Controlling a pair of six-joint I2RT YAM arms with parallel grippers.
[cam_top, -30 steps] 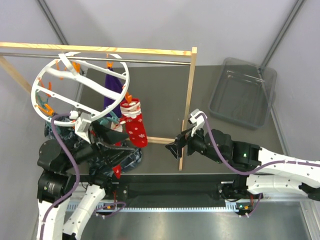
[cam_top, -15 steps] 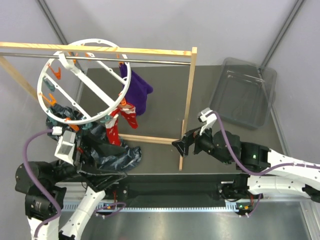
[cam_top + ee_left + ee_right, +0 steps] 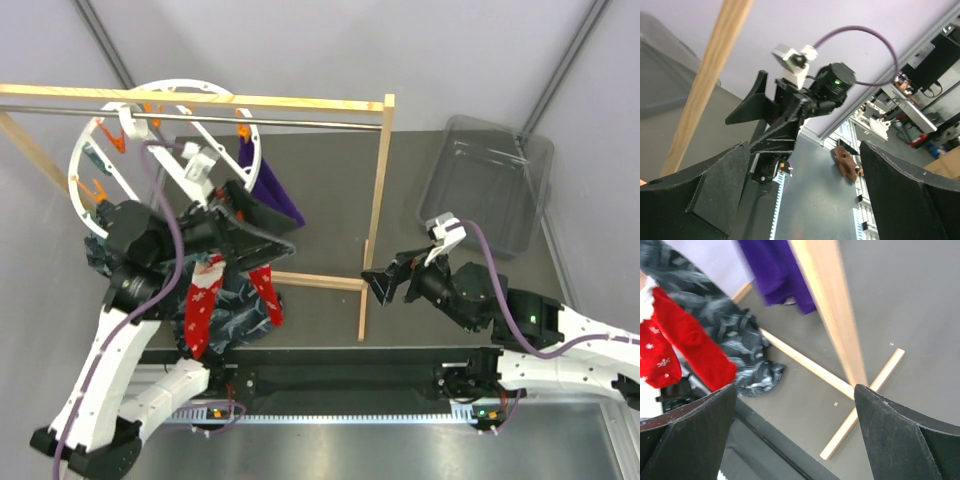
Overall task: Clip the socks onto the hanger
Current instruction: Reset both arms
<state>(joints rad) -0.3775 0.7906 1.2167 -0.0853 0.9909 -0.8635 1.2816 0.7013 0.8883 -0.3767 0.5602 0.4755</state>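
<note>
On my screen the hanger (image 3: 190, 86) is white, its clips (image 3: 118, 143) orange and teal. The red socks (image 3: 203, 310) carry white snowflakes and white cuffs. The purple sock (image 3: 268, 185) is plain and deep-toned. I make out the fabric (image 3: 240, 315) as dark blue-green with a pale, leafy print. Rack (image 3: 378, 200): light wood. Table (image 3: 330, 190): dark grey. Bin (image 3: 530, 140): clear grey. Cable (image 3: 860, 28): purple.

The upright post (image 3: 378, 190) stands squarely between the left pincer (image 3: 275, 245) and the right pincer (image 3: 376, 283), and its foot bar (image 3: 316, 281) lies across the counter (image 3: 408, 170) below. Left of the post it's crowded. The hanger (image 3: 192, 87) is there, the purple sock (image 3: 270, 185) and red socks (image 3: 203, 312) dangle, and patterned fabric (image 3: 240, 315) is heaped underneath. Right of the post, bare counter runs open to the clear bin (image 3: 485, 180).
</note>
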